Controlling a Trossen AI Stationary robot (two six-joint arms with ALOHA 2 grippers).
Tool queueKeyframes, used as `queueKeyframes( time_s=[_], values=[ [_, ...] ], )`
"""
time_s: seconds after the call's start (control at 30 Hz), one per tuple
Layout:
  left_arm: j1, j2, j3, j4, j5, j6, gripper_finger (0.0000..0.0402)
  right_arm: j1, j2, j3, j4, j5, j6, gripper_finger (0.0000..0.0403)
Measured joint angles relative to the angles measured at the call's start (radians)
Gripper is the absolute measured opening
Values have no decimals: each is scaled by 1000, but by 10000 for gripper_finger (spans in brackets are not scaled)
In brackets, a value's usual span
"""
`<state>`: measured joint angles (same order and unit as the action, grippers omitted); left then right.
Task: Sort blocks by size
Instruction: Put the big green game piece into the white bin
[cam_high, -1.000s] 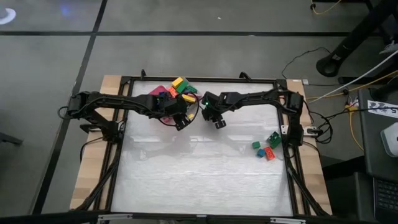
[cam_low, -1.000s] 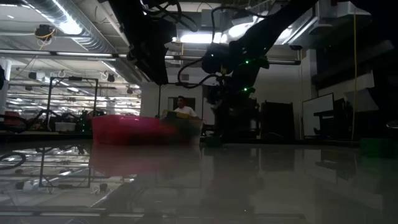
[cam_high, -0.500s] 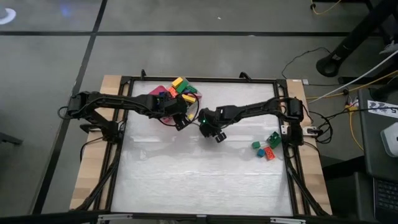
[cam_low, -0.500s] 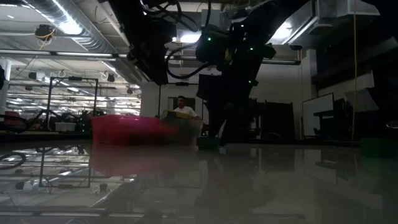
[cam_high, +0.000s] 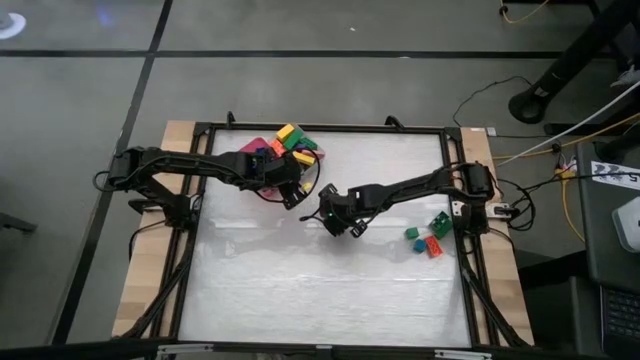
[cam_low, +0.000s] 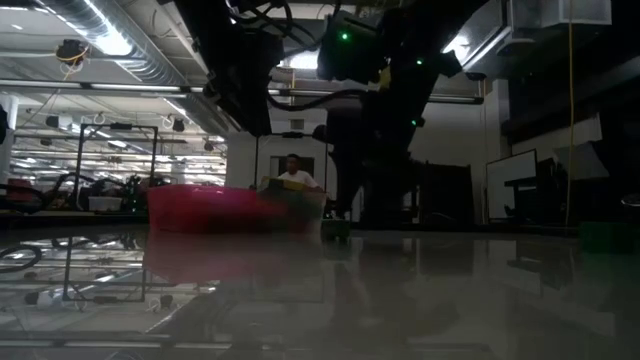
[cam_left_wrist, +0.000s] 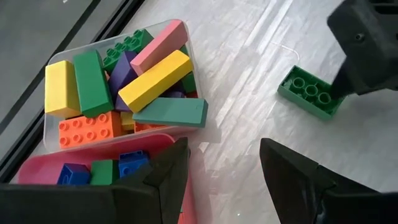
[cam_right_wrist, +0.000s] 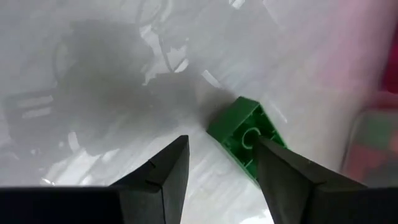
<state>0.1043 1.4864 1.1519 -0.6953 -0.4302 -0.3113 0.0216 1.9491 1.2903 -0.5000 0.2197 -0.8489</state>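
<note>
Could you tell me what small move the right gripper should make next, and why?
Probably a short advance over the green block, then close. The right gripper hangs low with jaws open, and the block lies on the table just beyond its fingertips, ungripped. The left gripper waits open beside the clear tray.

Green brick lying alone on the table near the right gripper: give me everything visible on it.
The green brick is a plastic-looking rectangular block lying alone on the white table, a short way from the clear tray of blocks. It lies upside down: its open underside with round tubes faces up. The right gripper is at it, fingers open; both fingers hover above the brick. It is not gripped. Nothing but the table touches it.
</note>
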Motion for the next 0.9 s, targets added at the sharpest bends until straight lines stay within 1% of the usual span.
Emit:
queueKeyframes(
  time_s=[0.13,0.37,0.47,0.83,0.9],
  values=[
    [0,0,0,0,0,-2,184,-2,-1,0,6,9,-79,177],
    [0,0,0,0,0,-3,184,-2,-1,2,37,14,-335,177],
    [0,0,0,0,0,-3,184,-2,-1,2,38,13,-413,177],
    [0,0,0,0,0,-3,184,-49,-1,4,87,-13,-487,177],
    [0,0,0,0,0,-3,184,-58,-1,4,91,-32,-495,177]
  ],
)
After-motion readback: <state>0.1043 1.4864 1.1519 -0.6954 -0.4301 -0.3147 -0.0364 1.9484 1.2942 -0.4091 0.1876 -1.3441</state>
